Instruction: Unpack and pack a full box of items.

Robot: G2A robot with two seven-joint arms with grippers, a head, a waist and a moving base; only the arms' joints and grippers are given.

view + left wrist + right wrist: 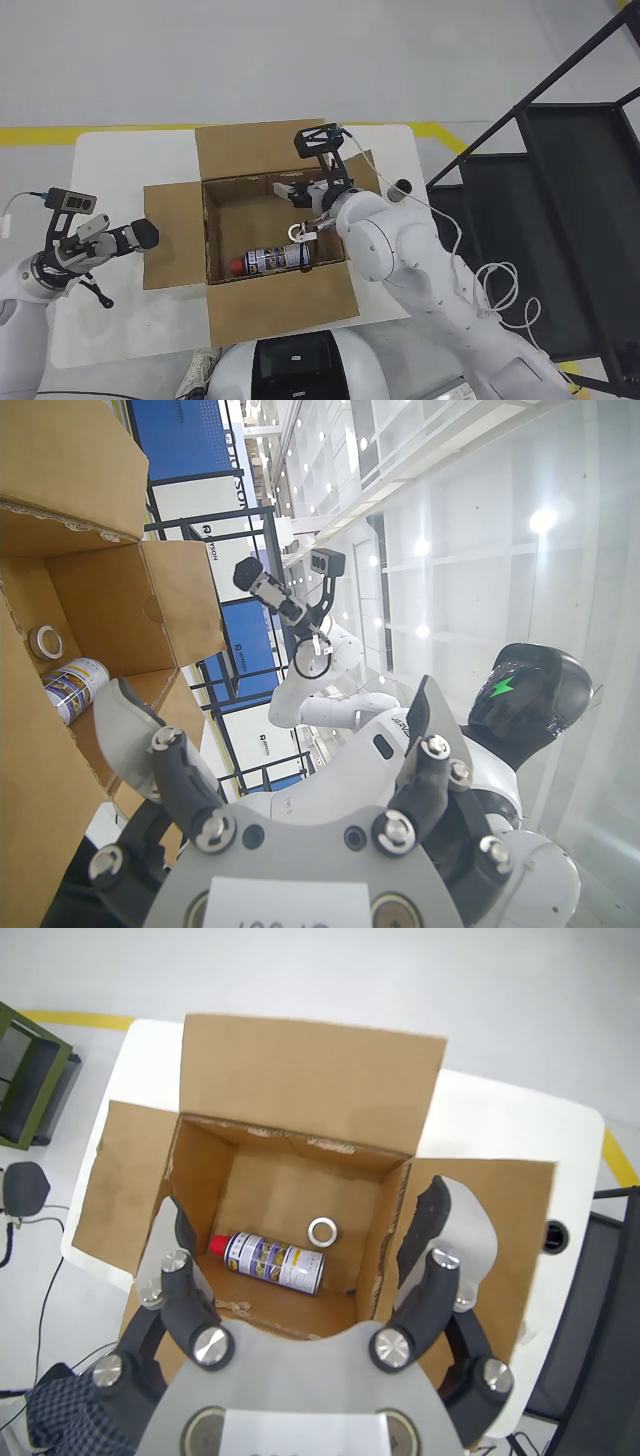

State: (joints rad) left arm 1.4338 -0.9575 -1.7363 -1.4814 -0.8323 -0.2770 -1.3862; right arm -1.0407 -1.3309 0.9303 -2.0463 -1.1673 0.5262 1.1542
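An open cardboard box (250,150) stands on the white table (110,160). On its floor lie a spray can (272,260) with a red cap and a silver tape ring (297,233). My right gripper (305,190) hangs open at the top of the box. Looking straight down, the right wrist view has the can (272,1263) and ring (324,1231) between its open gripper (305,1195). My left gripper (140,235) is open and holds nothing, beside the box's left flap. From the left wrist view, this gripper (270,687) faces past the box (110,600), can (75,690) and ring (45,642).
Black metal stairs (540,180) stand just right of the table. A green cart (25,1088) sits on the floor to the left. The four box flaps are folded outward over the table. A dark round can stands on the table's right side.
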